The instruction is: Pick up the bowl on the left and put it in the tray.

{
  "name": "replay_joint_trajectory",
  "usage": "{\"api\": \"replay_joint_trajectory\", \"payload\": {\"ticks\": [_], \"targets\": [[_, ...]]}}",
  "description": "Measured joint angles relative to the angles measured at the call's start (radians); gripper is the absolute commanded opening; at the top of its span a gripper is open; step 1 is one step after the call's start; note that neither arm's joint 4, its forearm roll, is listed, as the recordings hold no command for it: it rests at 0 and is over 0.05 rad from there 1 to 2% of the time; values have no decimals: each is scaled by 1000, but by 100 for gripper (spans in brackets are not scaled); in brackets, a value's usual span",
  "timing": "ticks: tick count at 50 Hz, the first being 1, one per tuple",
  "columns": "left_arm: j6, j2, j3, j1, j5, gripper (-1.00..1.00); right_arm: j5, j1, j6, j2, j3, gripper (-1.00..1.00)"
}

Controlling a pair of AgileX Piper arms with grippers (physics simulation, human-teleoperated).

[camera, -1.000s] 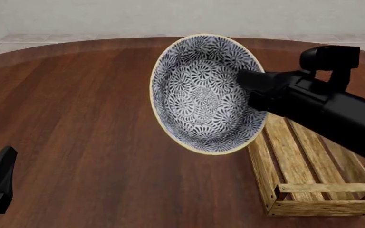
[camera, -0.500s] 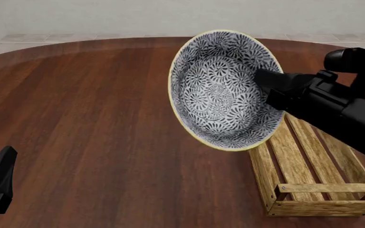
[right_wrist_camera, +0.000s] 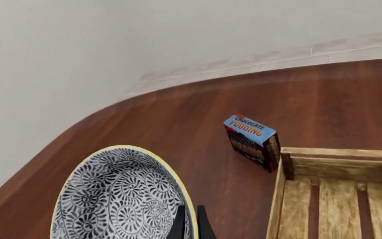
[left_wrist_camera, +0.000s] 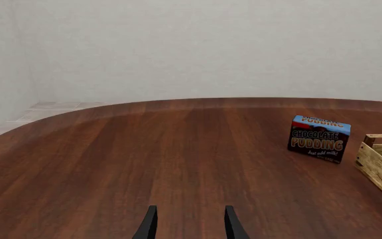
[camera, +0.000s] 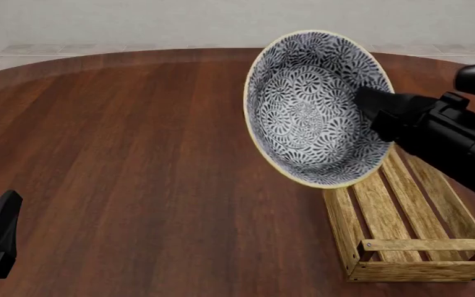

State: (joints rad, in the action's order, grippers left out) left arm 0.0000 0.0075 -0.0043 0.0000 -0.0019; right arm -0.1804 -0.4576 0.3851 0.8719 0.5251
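My bowl (camera: 316,108) is up in the air, tipped on its side so its flowery inside faces the front camera. It hangs to the left of the tray (camera: 402,235). My right end effector (right_wrist_camera: 189,221) pinches the bowl's rim, one finger inside and one outside. The tray sits on the brown surface (camera: 138,167). A small pudding box (right_wrist_camera: 252,143) stands just beside the tray's far end. My left end effector (left_wrist_camera: 189,224) waits low, fingers apart, holding nothing.
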Motion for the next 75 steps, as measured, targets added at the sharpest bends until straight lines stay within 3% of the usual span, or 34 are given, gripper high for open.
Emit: {"api": "replay_joint_trajectory", "payload": {"ticks": [75], "targets": [[0, 0, 0, 0, 0, 100, -80, 281, 105, -11, -67, -100]]}}
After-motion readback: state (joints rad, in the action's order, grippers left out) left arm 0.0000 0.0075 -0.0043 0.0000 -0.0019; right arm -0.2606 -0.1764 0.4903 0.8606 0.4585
